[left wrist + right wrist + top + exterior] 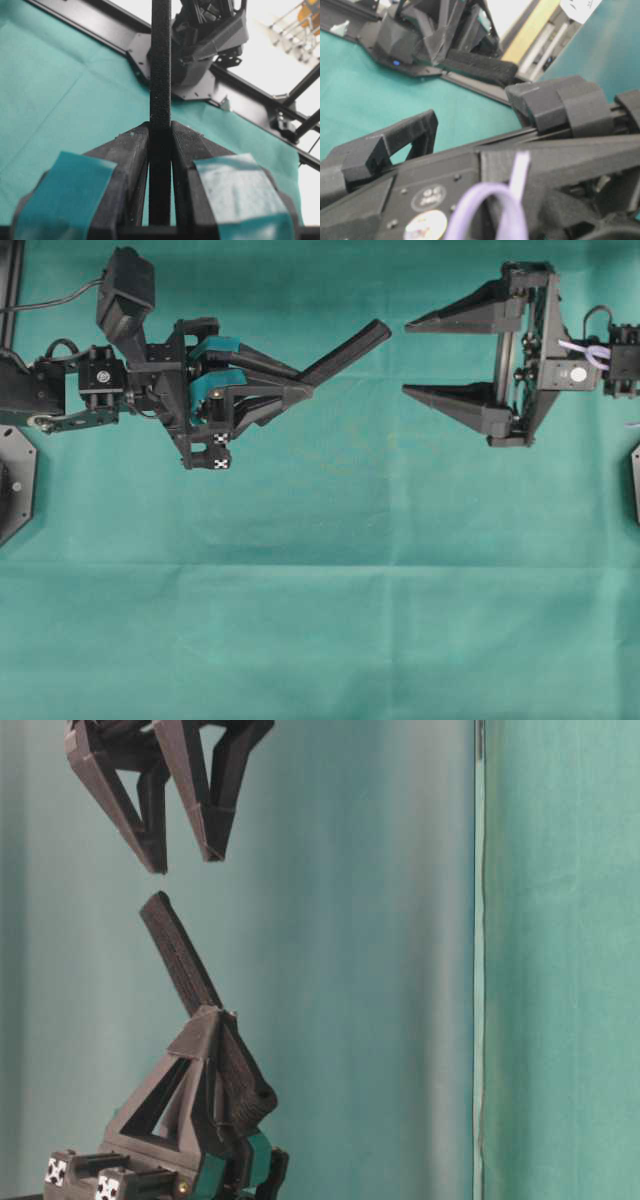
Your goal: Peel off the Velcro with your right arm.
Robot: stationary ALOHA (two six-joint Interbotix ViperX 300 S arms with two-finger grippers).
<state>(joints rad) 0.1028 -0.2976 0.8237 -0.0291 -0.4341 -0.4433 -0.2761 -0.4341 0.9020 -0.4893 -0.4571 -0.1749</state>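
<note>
The Velcro (350, 348) is a thin black strap that sticks out to the upper right from my left gripper (305, 388), which is shut on its middle. In the left wrist view the Velcro (160, 60) runs straight up between the closed fingers (135, 150). My right gripper (405, 360) is open, its pointed fingers spread wide just right of the strap's rounded end, not touching it. In the table-level view the right gripper (185, 863) hangs a short way above the tip of the Velcro (180, 955). From the right wrist, the Velcro (480, 65) lies ahead of the spread fingers (395, 137).
Green cloth (330, 570) covers the table. The arm bases sit at the left edge (10, 480) and the right edge (635, 480). A black frame rail (260, 107) runs along the far side of the table.
</note>
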